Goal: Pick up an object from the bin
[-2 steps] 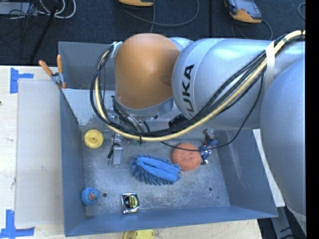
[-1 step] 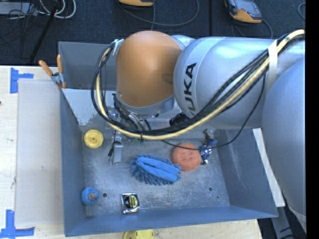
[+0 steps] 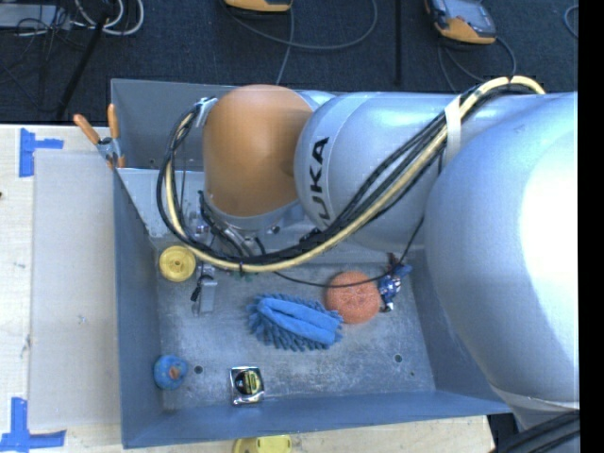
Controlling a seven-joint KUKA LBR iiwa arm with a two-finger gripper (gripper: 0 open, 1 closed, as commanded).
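Tool hangs beside yellow disc; arm reads "UKA"

A robotics lab: KUKA arm over a grey metal bin, cables across dark carpet.

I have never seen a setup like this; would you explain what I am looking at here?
One camera looks down into a grey metal bin. The silver shape reaching in from the right is a robot arm. The orange dome is its wrist cover, with the claw below it, beside a yellow disc. On the floor lie a blue bristly brush, an orange ball, a blue round piece and a small tape measure. Whether the claw holds anything, I cannot tell.
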